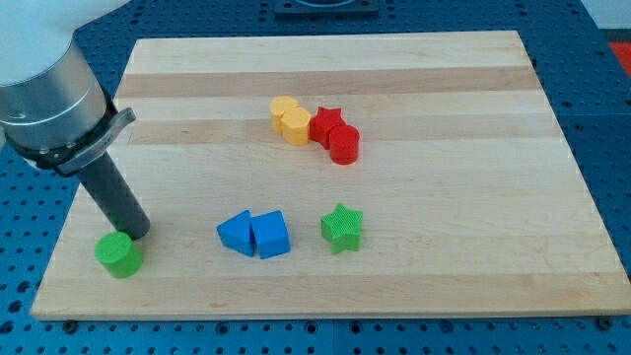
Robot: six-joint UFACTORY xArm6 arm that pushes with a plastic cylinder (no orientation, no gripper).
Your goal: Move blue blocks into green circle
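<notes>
Two blue blocks lie side by side near the view's bottom middle: a blue triangle (236, 233) on the left, touching a blue cube (271, 235) on its right. The green circle block (119, 254) sits near the board's bottom left corner. My tip (138, 235) rests just above and right of the green circle block, touching or nearly touching it. The tip stands well to the left of the blue blocks.
A green star (342, 228) lies right of the blue cube. Two yellow blocks (289, 120) and a red star (326, 122) with a red cylinder (343, 145) cluster at the upper middle. The wooden board (444, 247) ends just below the green circle.
</notes>
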